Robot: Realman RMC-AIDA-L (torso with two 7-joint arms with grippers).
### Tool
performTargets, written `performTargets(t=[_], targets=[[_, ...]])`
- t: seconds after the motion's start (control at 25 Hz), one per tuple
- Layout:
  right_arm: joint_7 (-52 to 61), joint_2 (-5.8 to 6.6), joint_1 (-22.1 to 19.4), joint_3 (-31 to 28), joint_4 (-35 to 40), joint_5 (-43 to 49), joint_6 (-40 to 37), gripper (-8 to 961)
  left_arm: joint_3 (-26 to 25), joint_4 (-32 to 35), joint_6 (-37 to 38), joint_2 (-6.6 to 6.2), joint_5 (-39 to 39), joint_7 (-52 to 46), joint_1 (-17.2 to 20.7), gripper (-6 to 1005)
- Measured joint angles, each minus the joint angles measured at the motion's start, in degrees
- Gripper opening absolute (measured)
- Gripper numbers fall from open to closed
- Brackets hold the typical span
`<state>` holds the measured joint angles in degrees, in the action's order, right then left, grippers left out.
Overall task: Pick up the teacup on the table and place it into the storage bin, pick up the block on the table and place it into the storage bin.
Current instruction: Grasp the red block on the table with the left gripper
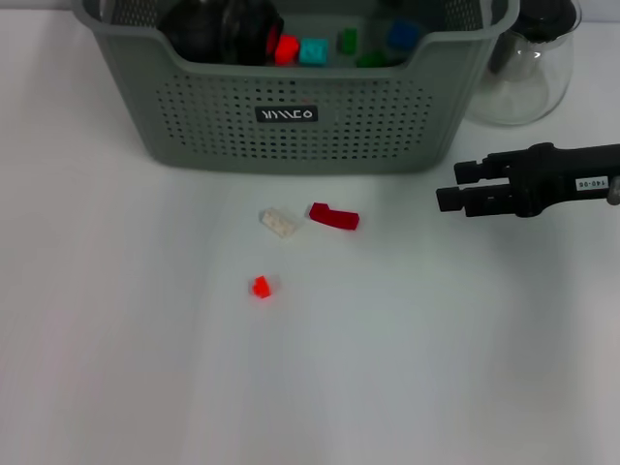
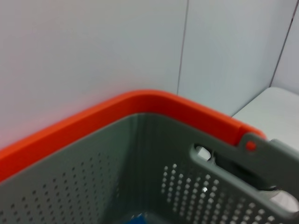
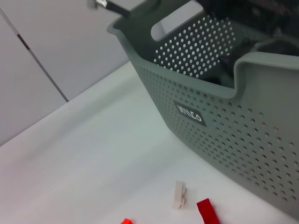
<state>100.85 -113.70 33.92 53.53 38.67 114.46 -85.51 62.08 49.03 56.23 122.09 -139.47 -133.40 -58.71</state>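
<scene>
The storage bin (image 1: 300,126), grey-green and perforated, stood at the table's far side, already holding small blocks and something dark (possibly the teacup). Our right gripper (image 1: 448,186) hovered to the bin's right, jaws part open and empty, likely poised to fetch more. Just before the bin lay a dark red block (image 1: 334,216), a white block (image 1: 278,222) and a small red block (image 1: 261,286).

Bright, even light from above me; white table (image 1: 145,368) nearly washed out. Shadows faint: soft one under storage bin (image 1: 300,126), thin ones beside small blocks. Mild glare on glass carafe (image 1: 528,77). My left wrist view soft, bin rim close and blurred. Right wrist view slightly blurred at foreground blocks.
</scene>
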Motion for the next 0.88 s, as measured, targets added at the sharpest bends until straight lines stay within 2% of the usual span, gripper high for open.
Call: performTargets(t=[0.16, 0.24, 0.4, 0.48, 0.64, 0.76, 0.88], targets=[[-0.1, 0.18, 0.0, -0.2, 0.0, 0.0, 0.0, 676, -4.4, 14.5, 10.0, -0.03, 2.1, 0.0, 5.0, 813], [-0.1, 0.19, 0.0, -0.2, 0.0, 0.0, 0.1, 676, -6.6, 22.8, 15.5, 0.13, 6.3, 0.5, 8.5, 812], [0.1, 0.22, 0.0, -0.2, 0.0, 0.0, 0.2, 676, -9.7, 36.1, 25.3, -0.08, 21.1, 4.7, 17.5, 809], [0.2, 0.22, 0.0, -0.2, 0.0, 0.0, 0.2, 676, -12.1, 40.4, 30.7, 0.44, 27.0, 8.0, 20.7, 808], [0.4, 0.15, 0.0, -0.2, 0.0, 0.0, 0.2, 676, -13.6, 44.9, 45.2, 1.99, 30.8, 13.4, 25.0, 806], [0.4, 0.03, 0.0, -0.2, -0.4, 0.0, 0.2, 676, -10.5, 44.5, 51.2, 2.22, 26.3, 14.4, 26.2, 805], [0.4, -0.03, 0.1, -0.1, -1.1, 0.0, 0.7, 676, -5.1, 40.2, 52.2, 2.32, 16.2, 14.8, 26.2, 798]])
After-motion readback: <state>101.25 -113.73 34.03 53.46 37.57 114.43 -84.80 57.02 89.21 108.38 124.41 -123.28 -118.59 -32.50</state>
